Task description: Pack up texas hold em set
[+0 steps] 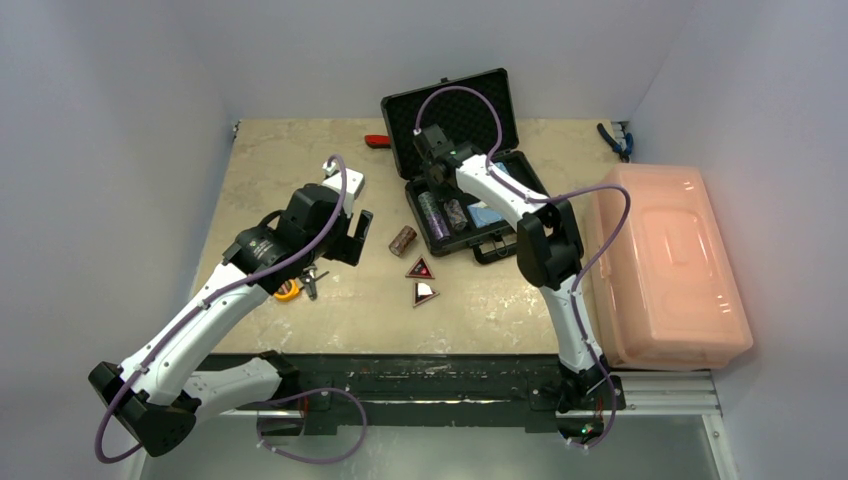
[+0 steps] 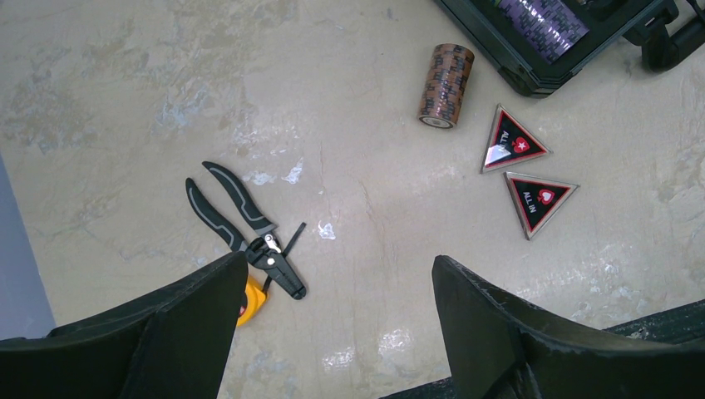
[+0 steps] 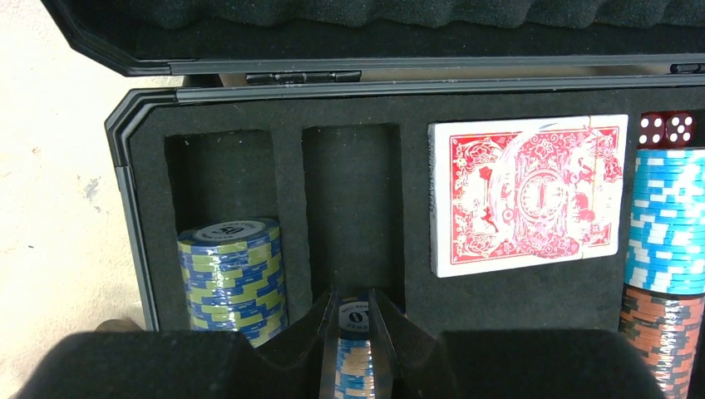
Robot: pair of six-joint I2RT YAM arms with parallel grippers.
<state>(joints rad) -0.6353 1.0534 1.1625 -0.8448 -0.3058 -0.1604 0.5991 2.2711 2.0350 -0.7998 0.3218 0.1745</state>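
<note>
Your left tool (image 2: pixel 337 264), spread, is the nearer: the brown chip stack (image 2: pixel 446 85) lies upper right in its view, long axis near-vertical. Your right tool (image 3: pixel 352 303) is nearly shut above a second stack (image 3: pixel 353 366).

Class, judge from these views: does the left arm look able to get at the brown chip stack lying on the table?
Probably yes. The left end effector is open above bare table, and the brown chip stack lies on its side apart from the case, with nothing between them.
</note>
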